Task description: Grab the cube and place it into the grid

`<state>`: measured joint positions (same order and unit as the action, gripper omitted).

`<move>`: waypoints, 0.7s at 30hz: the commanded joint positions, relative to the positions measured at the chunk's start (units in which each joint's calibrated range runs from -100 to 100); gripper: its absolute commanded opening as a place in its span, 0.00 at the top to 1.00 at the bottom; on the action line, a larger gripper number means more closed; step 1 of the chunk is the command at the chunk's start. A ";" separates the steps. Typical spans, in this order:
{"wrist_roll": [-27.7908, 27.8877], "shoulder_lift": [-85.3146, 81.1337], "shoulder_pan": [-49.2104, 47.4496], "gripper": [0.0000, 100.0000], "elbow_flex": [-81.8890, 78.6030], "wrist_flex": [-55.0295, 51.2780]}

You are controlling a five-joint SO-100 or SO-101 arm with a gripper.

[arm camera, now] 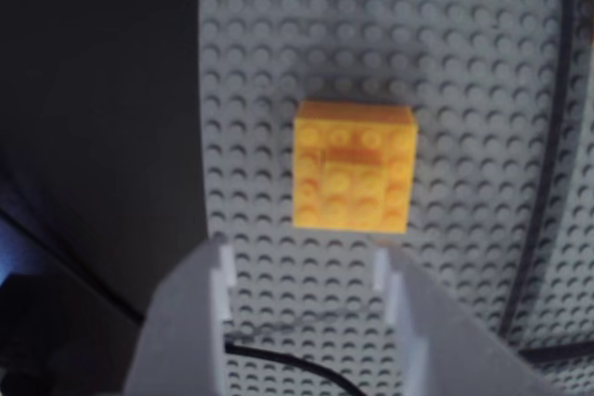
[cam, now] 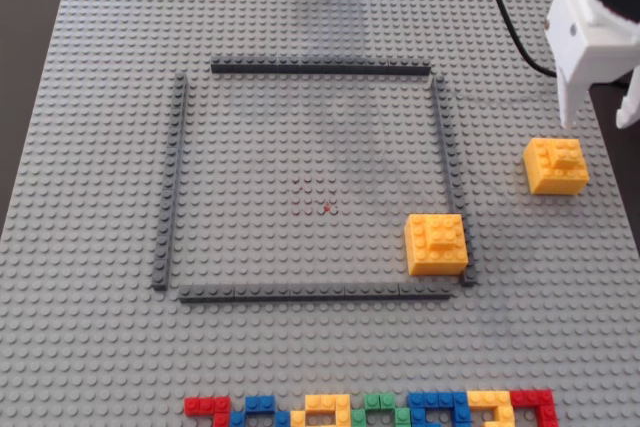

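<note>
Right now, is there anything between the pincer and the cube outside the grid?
No. In the wrist view only bare studded baseplate lies between the open pincer and the cube.

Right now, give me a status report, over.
Gripper open, empty, above the cube. Cube outside the grid, on the baseplate. Nothing between fingers and cube.

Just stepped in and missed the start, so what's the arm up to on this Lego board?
The white gripper hangs with open jaws above the yellow cube, which sits on the grey baseplate outside the grid, to its right in the fixed view. In the wrist view the cube lies just ahead of the jaws, not yet gripped. A second yellow block sits inside the grid's lower right corner. Multicoloured bricks line the near edge.
</note>
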<state>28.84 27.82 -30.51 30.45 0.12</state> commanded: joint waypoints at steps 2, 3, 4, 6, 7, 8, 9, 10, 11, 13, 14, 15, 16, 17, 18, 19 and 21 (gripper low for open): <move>0.54 0.21 0.94 0.81 1.86 0.17; 0.59 0.47 1.08 0.82 1.77 0.22; 0.59 0.55 1.16 0.82 1.77 0.22; 0.54 0.73 1.31 0.82 1.40 0.32; 0.54 0.73 1.38 0.82 1.04 0.56; 0.54 0.73 1.45 0.82 0.68 0.81; 0.54 0.73 1.53 0.82 0.22 0.95; 0.54 0.73 1.53 0.82 0.04 1.10; 0.54 0.73 1.53 0.82 -0.23 1.25; 0.54 0.81 1.53 0.82 -0.41 1.49; 0.54 0.90 1.53 0.82 -0.50 1.54; 0.54 0.98 1.53 0.82 -0.50 1.59; 0.54 1.16 1.53 0.82 -0.50 1.69; 0.49 1.33 1.45 0.82 -0.50 1.78; 0.49 1.41 1.45 0.82 -0.59 1.88; 0.49 1.50 1.45 0.82 -0.86 2.03; 0.44 1.67 1.45 0.82 -1.13 2.22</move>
<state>29.43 30.36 -29.20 29.21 1.93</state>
